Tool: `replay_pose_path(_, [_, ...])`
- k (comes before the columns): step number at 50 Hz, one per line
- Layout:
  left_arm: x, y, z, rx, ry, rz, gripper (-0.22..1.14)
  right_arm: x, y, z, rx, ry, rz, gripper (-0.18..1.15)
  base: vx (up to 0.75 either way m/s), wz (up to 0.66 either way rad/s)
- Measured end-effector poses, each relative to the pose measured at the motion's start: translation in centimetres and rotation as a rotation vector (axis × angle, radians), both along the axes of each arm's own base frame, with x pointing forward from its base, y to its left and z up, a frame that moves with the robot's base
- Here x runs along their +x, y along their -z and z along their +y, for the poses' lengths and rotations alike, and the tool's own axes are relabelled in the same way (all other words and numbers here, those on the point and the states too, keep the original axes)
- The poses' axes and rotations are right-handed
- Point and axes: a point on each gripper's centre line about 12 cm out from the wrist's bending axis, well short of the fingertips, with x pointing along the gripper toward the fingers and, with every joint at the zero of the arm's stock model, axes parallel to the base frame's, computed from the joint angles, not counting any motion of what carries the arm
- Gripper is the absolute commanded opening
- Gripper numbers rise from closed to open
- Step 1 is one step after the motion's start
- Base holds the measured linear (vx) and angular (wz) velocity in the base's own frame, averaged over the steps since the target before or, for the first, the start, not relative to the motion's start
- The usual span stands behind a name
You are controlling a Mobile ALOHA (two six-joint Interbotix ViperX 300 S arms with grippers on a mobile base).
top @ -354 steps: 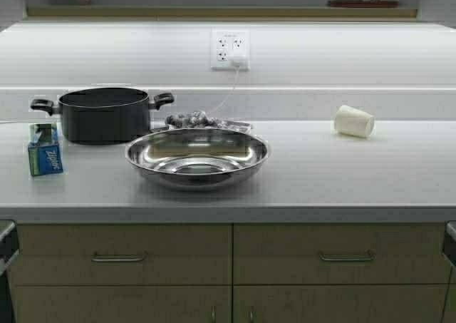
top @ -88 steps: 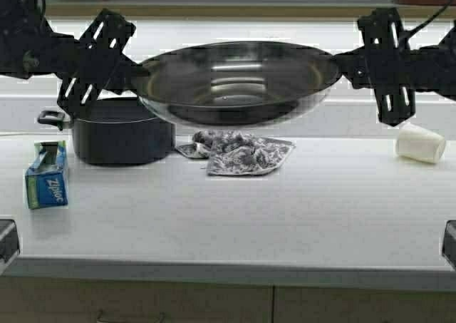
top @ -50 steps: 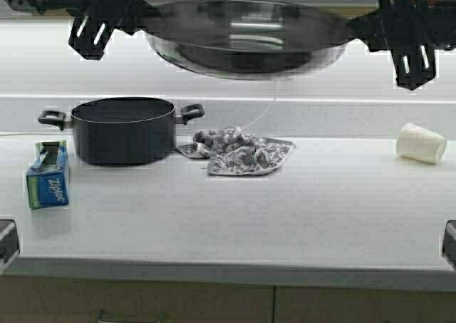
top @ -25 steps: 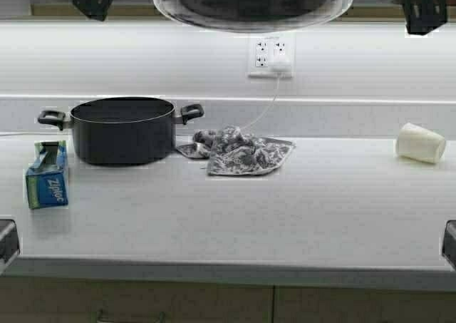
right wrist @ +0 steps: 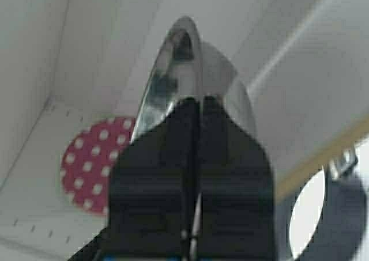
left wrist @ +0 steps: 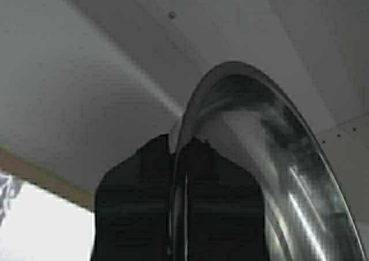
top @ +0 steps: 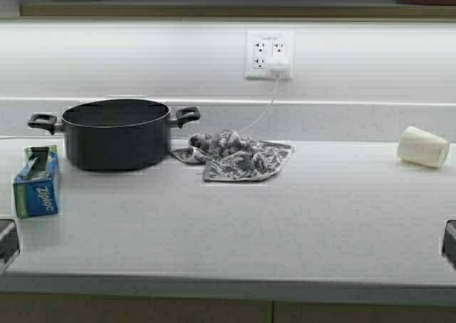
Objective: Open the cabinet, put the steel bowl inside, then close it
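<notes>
The steel bowl (left wrist: pixel 277 134) is held up between both arms, above the top of the high view, where neither it nor the grippers show. In the left wrist view my left gripper (left wrist: pixel 180 143) is shut on the bowl's thin rim. On the opposite side, my right gripper (right wrist: pixel 196 102) is shut on the rim of the bowl (right wrist: pixel 173 59). Both wrist views show the pale inner walls of the cabinet (right wrist: pixel 34 71) around the bowl. The cabinet's olive bottom edge (top: pixel 214 11) runs along the top of the high view. Its doors are out of view.
A red white-dotted disc (right wrist: pixel 92 163) lies on the cabinet shelf near the bowl. On the counter (top: pixel 285 223) stand a black two-handled pot (top: pixel 115 132), a patterned cloth (top: pixel 235 154), a Ziploc box (top: pixel 35 187) and a tipped paper cup (top: pixel 423 146). A wall outlet (top: pixel 268 53) has a cord plugged in.
Both grippers have lifted the bowl up, out of the top of the high view. The counter scene has shifted slightly, so the robot has moved a little.
</notes>
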Motion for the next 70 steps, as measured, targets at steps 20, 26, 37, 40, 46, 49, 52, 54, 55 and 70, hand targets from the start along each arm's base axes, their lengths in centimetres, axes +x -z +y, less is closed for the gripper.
replay_pose_path(20, [3.7, 0.5, -1.6, -0.029, -0.021, 0.036, 0.02, 4.9, 1.2, 0.4, -0.018, 0.033, 0.078, 0.07, 0.17, -0.01])
replay_pose_path(26, [4.2, 1.4, -1.7, -0.034, -0.029, 0.06, 0.02, 5.9, 2.4, 0.5, -0.024, 0.034, 0.108, 0.07, 0.13, 0.0])
replay_pose_path(37, [4.7, 2.4, -1.8, -0.042, -0.037, 0.088, 0.02, 7.4, 3.9, 0.5, -0.03, 0.041, 0.145, 0.07, 0.11, 0.0])
replay_pose_path(40, [4.8, 2.6, -1.8, -0.055, -0.043, 0.098, 0.02, 7.4, 4.1, 0.5, -0.031, 0.041, 0.151, 0.07, 0.09, 0.02])
replay_pose_path(46, [4.8, 2.7, -1.8, -0.075, -0.051, 0.111, 0.02, 7.5, 4.3, 0.6, -0.032, 0.041, 0.155, 0.07, 0.07, 0.02])
replay_pose_path(49, [4.9, 2.9, -1.8, -0.08, -0.056, 0.119, 0.02, 7.5, 4.4, 0.6, -0.034, 0.041, 0.156, 0.07, 0.05, 0.03])
replay_pose_path(52, [4.9, 3.0, -1.7, -0.083, -0.057, 0.122, 0.02, 7.5, 4.3, 0.6, -0.032, 0.041, 0.155, 0.07, 0.05, 0.02])
replay_pose_path(54, [4.9, 3.0, -1.7, -0.083, -0.058, 0.122, 0.03, 7.5, 4.4, 0.6, -0.032, 0.041, 0.157, 0.07, 0.04, 0.02])
replay_pose_path(55, [4.9, 3.1, -1.8, -0.085, -0.057, 0.125, 0.03, 7.5, 4.4, 0.5, -0.032, 0.043, 0.157, 0.07, 0.04, 0.02])
replay_pose_path(70, [4.7, 3.7, -1.8, -0.095, -0.062, 0.135, 0.32, 7.7, 4.5, 0.1, -0.039, 0.06, 0.173, 0.25, 0.02, 0.01])
